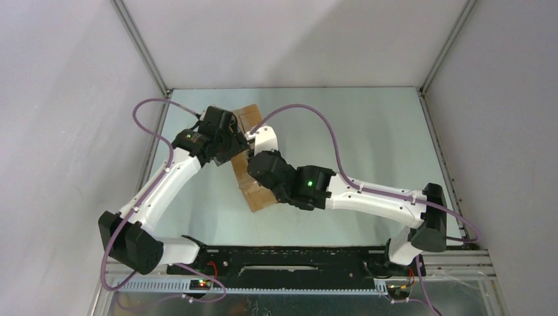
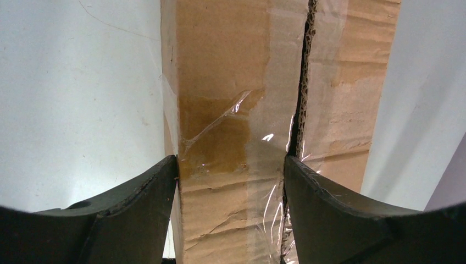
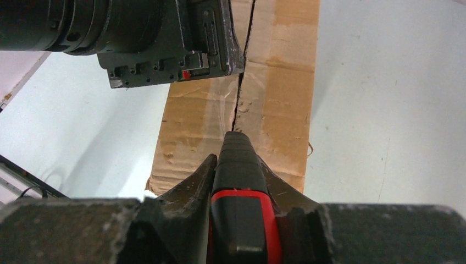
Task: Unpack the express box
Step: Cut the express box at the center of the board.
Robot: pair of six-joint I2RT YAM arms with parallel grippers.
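Observation:
The express box [image 1: 257,197] lies slanted in the middle of the table, brown cardboard with clear tape over its top. A dark slit [image 2: 300,110] runs open along the taped centre seam. My left gripper [image 2: 231,163] is shut on the box's left top flap, one finger on the outer side wall and the other in the slit. My right gripper [image 3: 237,160] is shut on a red-and-black utility knife [image 3: 239,184], whose nose touches the seam [image 3: 242,82] near the box's near end. From above, both grippers [image 1: 231,145] [image 1: 261,166] sit over the box [image 1: 247,118].
The left arm's wrist housing [image 3: 165,44] hangs over the far part of the box, close ahead of the knife. White table surface [image 1: 368,138] lies on both sides. Metal frame rails [image 1: 437,148] edge the table, with purple cables [image 1: 329,131] looping above.

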